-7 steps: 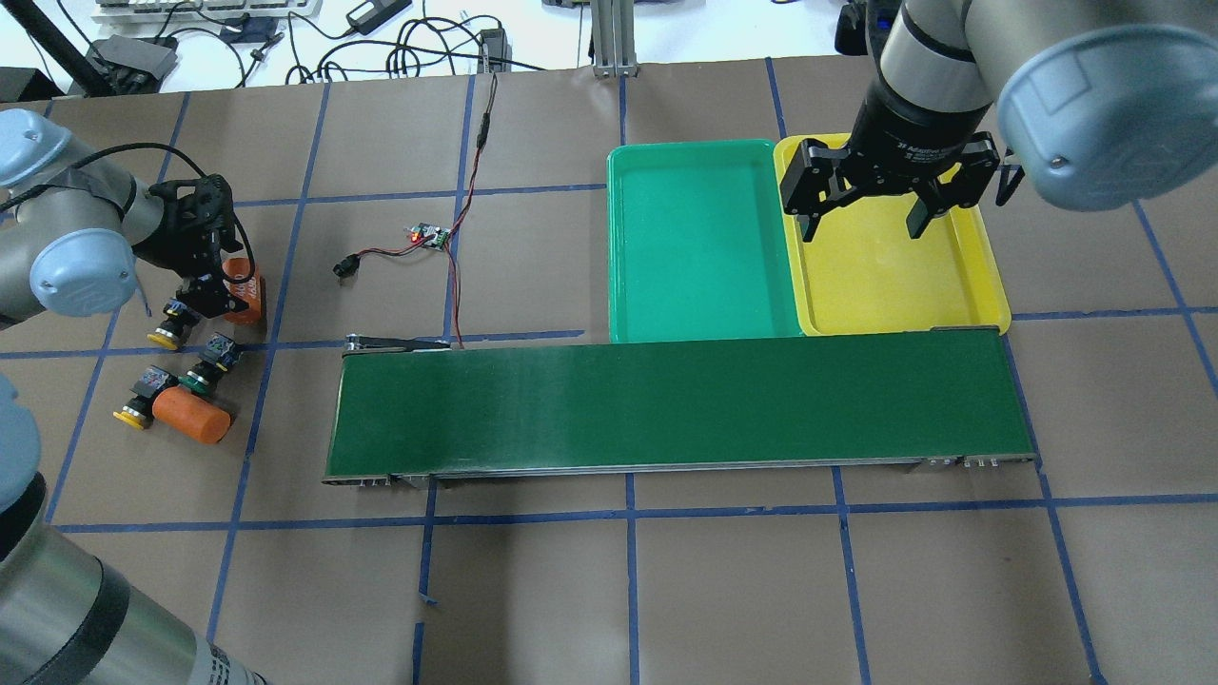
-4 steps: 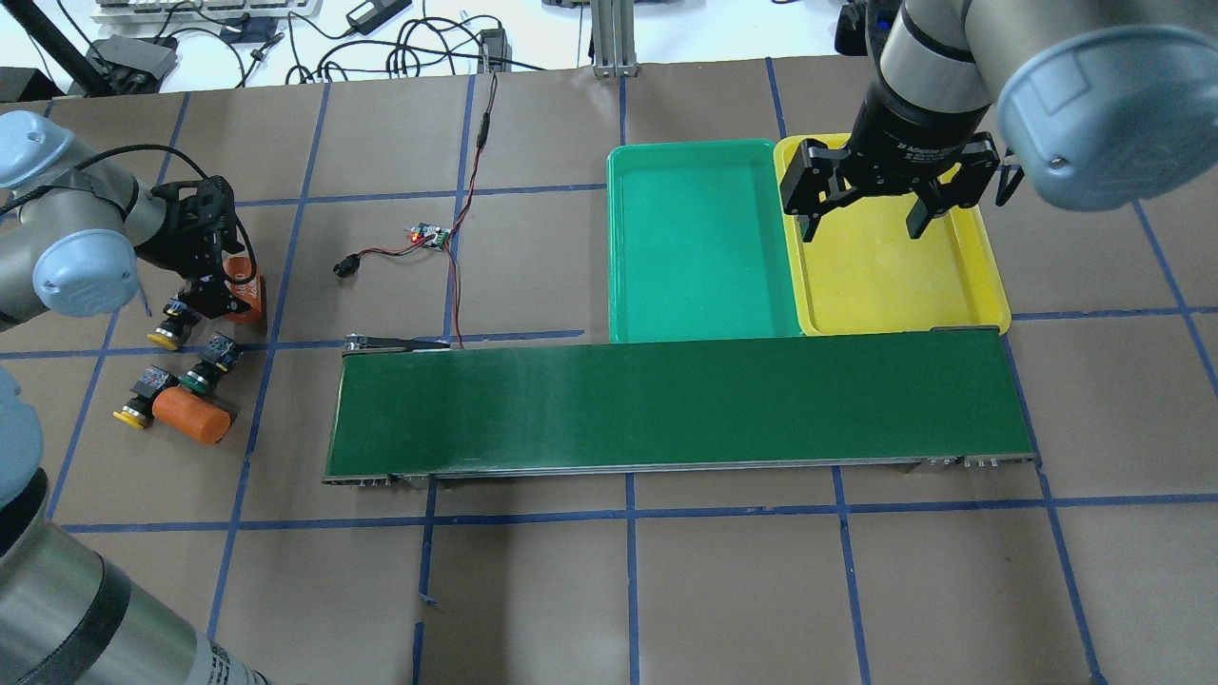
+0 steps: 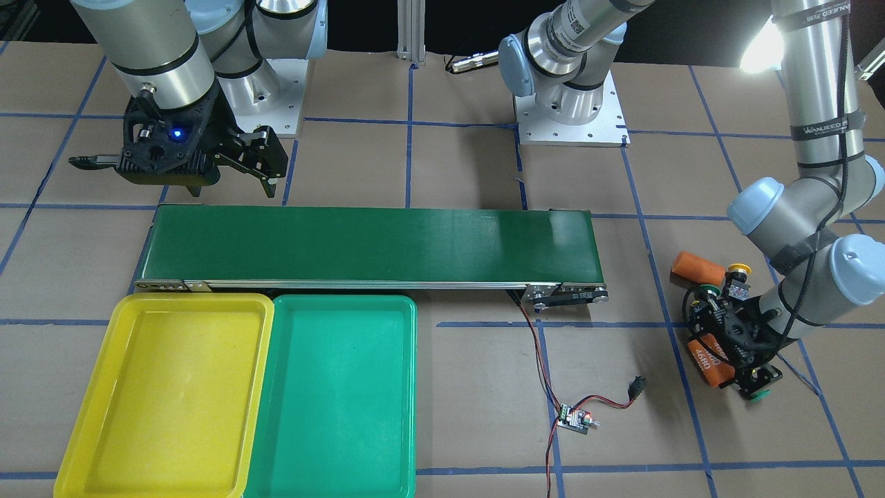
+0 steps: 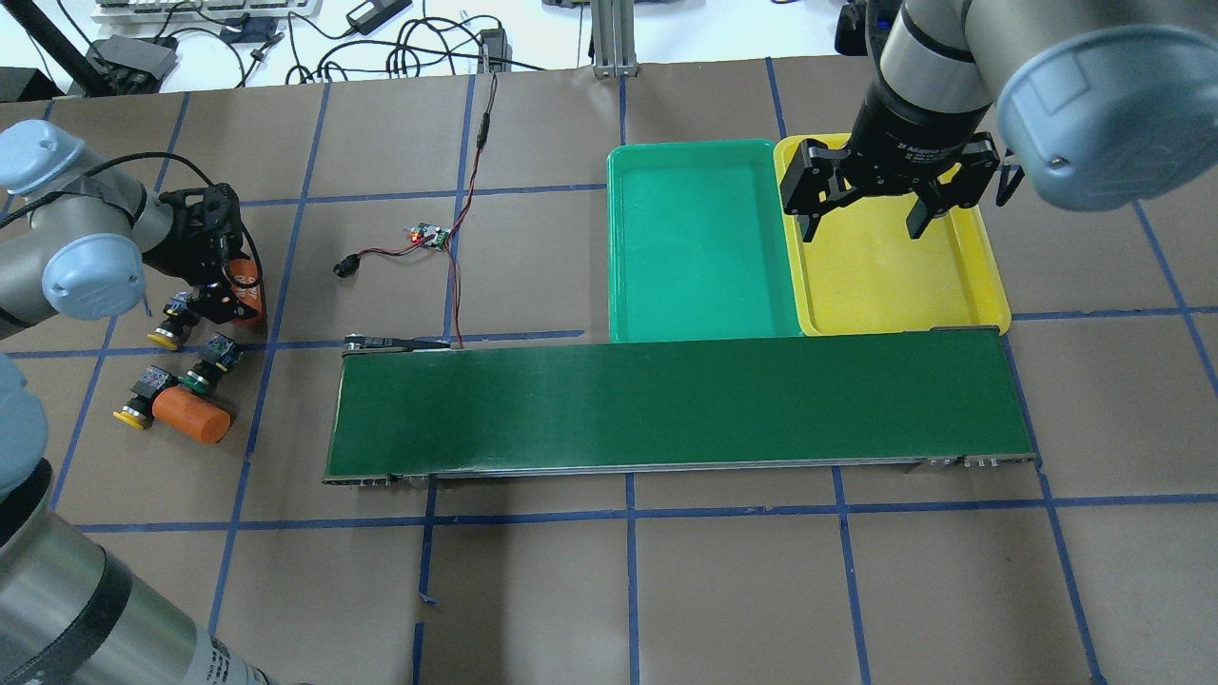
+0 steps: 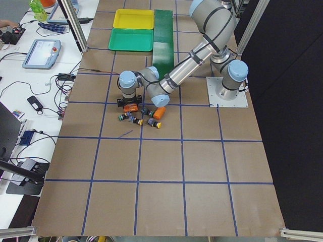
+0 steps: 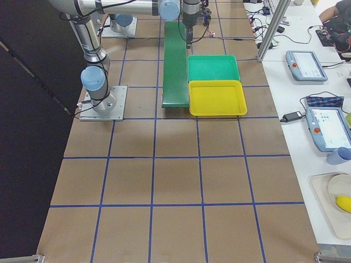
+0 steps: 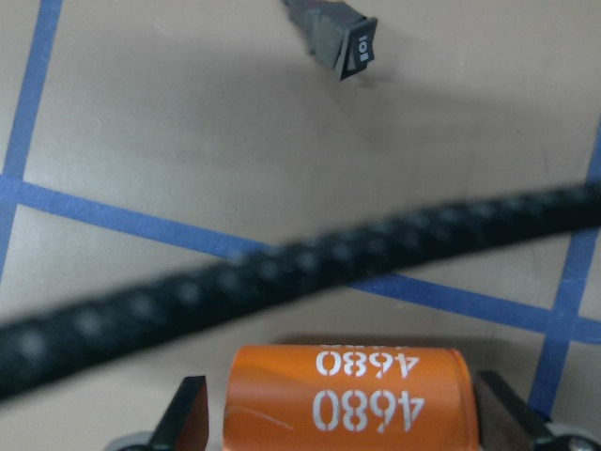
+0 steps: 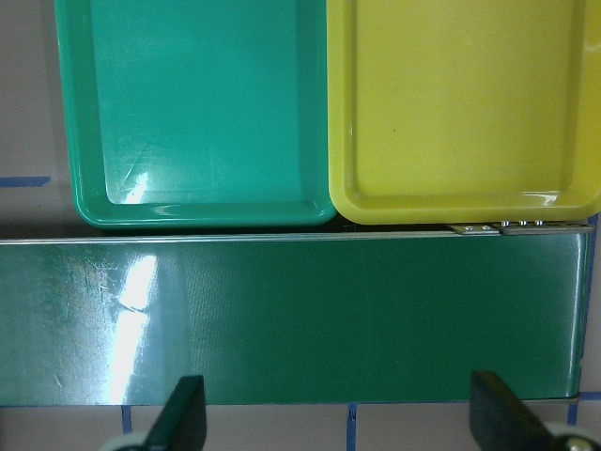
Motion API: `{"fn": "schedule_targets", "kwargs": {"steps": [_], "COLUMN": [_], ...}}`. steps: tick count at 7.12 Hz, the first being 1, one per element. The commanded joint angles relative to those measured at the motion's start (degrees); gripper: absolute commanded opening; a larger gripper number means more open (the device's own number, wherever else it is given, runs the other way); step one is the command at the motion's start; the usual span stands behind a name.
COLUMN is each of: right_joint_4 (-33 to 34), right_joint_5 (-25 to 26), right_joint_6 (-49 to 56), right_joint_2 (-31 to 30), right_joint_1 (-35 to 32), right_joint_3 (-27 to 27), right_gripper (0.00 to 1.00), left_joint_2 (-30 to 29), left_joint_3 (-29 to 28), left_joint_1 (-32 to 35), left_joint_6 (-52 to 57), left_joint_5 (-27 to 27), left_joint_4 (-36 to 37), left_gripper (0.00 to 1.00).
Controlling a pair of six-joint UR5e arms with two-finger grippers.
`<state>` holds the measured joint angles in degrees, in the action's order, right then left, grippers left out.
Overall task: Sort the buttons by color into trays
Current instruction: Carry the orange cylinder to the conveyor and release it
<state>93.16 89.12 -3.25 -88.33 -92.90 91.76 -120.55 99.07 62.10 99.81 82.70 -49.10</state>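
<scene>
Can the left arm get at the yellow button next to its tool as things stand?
Probably, after a small shift: the open left tool straddles the orange cylinder, and the yellow button lies uncovered just beside it.

Buttons (image 4: 207, 366): four were seen clustered, lying on their sides, two yellow-capped, two green-capped.
Green tray (image 4: 699, 238): laid flat, well apart from them.
Yellow tray (image 4: 894, 276): set touching it.

Trays (image 4: 695, 247) (side by side) lie beyond belt (image 4: 666, 409).
</scene>
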Motion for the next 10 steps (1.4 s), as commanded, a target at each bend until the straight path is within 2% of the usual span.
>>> {"fn": "schedule_targets", "kwargs": {"steps": [1,2,3,5,6,7,9,10], "right_joint_4": [0.0,0.0,0.0,0.0,0.0,0.0,0.0,0.0], "right_joint_5": [0.0,0.0,0.0,0.0,0.0,0.0,0.0,0.0], "right_joint_6": [0.0,0.0,0.0,0.0,0.0,0.0,0.0,0.0], "right_joint_2": [0.0,0.0,0.0,0.0,0.0,0.0,0.0,0.0], "right_joint_1": [0.0,0.0,0.0,0.0,0.0,0.0,0.0,0.0], "right_joint_3": [0.0,0.0,0.0,0.0,0.0,0.0,0.0,0.0], "right_gripper": [1.0,1.0,1.0,1.0,1.0,1.0,1.0,1.0], "left_joint_2": [1.2,2.7,5.5,13.1,17.7,21.5,26.8,28.4], "left_joint_3": [0.4,0.6,0.9,0.9,1.3,2.8,9.0,12.3], "left_joint_1": [0.3,1.1,2.7,8.9,10.8,13.5,19.7,20.9], "left_joint_6": [-9.8,-17.9,-30.5,-53.8,-63.5,-71.1,-89.7,-92.1], "left_joint_5": [3.0,3.1,2.8,3.0,3.0,3.0,2.1,2.3], "left_joint_4": [-0.6,-2.5,-6.0,-16.1,-22.4,-25.4,-25.3,-24.7], "left_gripper": [0.14,0.12,0.12,0.12,0.12,0.12,0.12,0.12]}}
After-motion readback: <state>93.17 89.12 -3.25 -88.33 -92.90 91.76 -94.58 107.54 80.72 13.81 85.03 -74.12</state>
